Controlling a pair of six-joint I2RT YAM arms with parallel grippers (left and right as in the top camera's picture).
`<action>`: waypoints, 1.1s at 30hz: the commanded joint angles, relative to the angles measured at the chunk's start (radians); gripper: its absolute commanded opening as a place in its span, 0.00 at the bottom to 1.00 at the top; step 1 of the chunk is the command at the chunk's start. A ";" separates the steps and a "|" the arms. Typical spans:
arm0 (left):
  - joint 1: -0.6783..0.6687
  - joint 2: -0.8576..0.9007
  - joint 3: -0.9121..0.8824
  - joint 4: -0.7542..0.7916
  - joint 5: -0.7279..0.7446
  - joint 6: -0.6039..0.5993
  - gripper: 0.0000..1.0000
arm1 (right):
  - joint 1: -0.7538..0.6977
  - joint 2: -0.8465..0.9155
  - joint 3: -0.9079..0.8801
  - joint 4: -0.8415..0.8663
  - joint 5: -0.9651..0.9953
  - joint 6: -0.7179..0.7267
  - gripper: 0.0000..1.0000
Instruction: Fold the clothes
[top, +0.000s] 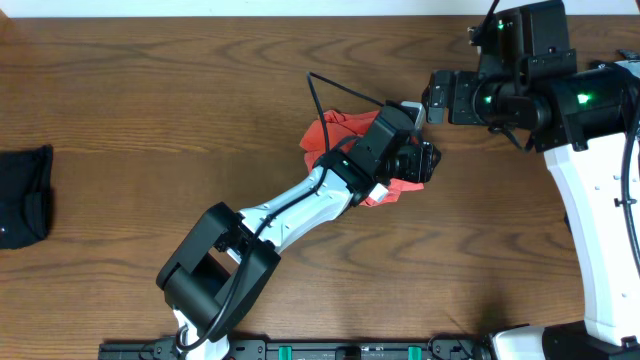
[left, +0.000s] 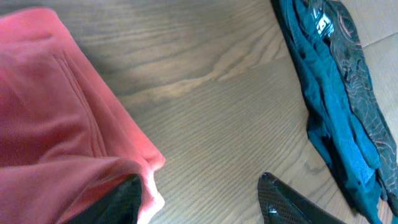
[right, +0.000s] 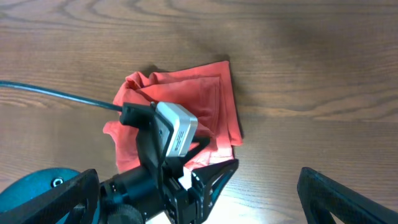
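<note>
While the soft coral-red T-shirt (top: 325, 135) lies crumpled mid-table on the grained wooden table (top: 150, 100), the left gripper (left: 199, 193) (top: 412, 108) stands with jaws parted at its right edge, and the right gripper gapes wide just beyond.

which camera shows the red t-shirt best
Right wrist: most of the coral-red T-shirt lies in view. Overhead, the left arm covers much of it. The left wrist view is a close-up of one part of it only.
</note>
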 joint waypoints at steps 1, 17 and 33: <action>0.003 -0.008 0.022 -0.019 -0.005 0.024 0.55 | -0.022 -0.021 -0.006 -0.001 0.010 0.006 0.99; 0.022 -0.281 0.021 -0.572 -0.389 0.178 0.86 | -0.034 -0.021 -0.005 -0.008 0.005 0.006 0.99; 0.182 -0.114 -0.016 -0.600 -0.183 0.177 0.90 | -0.034 -0.021 -0.006 -0.032 -0.047 0.006 0.99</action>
